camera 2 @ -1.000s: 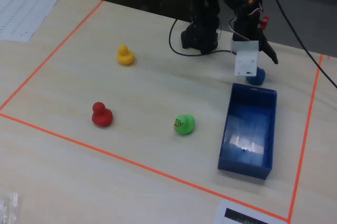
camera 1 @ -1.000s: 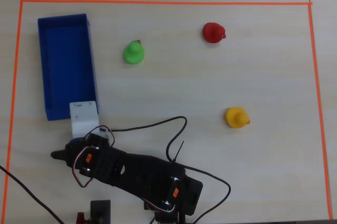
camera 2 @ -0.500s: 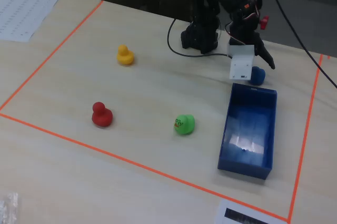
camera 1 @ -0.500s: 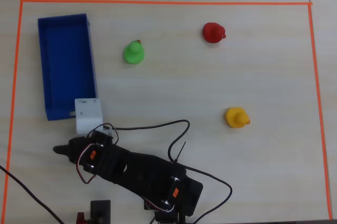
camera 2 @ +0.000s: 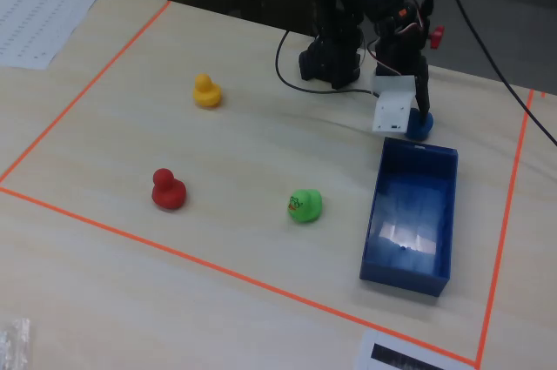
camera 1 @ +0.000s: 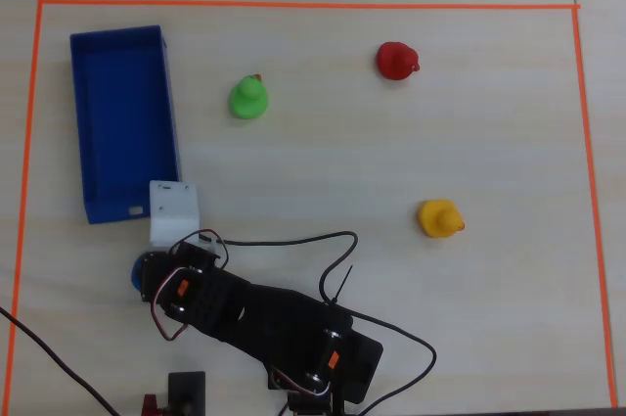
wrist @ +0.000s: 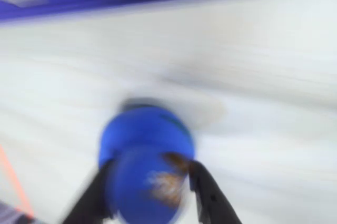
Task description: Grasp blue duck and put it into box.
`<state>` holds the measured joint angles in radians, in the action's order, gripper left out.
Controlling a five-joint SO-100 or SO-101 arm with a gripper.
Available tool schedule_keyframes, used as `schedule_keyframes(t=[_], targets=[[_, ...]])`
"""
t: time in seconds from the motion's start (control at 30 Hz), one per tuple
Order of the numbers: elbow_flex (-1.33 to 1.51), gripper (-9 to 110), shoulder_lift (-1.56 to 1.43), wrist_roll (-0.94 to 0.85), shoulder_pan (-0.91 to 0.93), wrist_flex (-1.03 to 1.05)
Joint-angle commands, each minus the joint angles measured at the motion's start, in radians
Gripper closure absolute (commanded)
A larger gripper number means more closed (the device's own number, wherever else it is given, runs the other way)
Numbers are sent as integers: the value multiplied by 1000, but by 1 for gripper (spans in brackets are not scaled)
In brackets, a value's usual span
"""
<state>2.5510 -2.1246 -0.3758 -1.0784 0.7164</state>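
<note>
In the wrist view the gripper [wrist: 150, 192] has its two dark, tapering fingers [wrist: 208, 192] pressed against either side of the blue duck [wrist: 145, 155], a smooth, rounded rubber shape with a smeared orange beak; the picture is motion-blurred, so finer detail cannot be made out. The duck sits just off one short end of the box [camera 1: 88, 122], a long rectangular dark-blue open-top tray with low straight walls and a small white mark on that end. In the overhead view only a sliver of the duck [camera 1: 139, 274] shows beside the arm's white, blocky camera housing [camera 1: 173, 210], which lies against the box's short end. In the fixed view the duck [camera 2: 421, 126] is a blue lump just beyond the box [camera 2: 439, 213], whose glossy floor reflects light. Well away from the box on the pale wood-grain table [camera 1: 323, 171] stand a green duck [camera 1: 247, 98], a red duck [camera 1: 396, 60] and a yellow duck [camera 1: 439, 218], all inside an orange tape border [camera 1: 293, 4].
</note>
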Motion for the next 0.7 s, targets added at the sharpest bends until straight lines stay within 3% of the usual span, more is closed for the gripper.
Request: schedule_keyframes(t=[0.0,0.2,0.3,0.47,0.67], targets=[[6,101,-8,-6,-12,-5],[3,101,-35,-28,5,46],[-58,101,-115,-61,86,170],[-379,101,-216,-49,285,405],[-657,101,0,91,449,339]])
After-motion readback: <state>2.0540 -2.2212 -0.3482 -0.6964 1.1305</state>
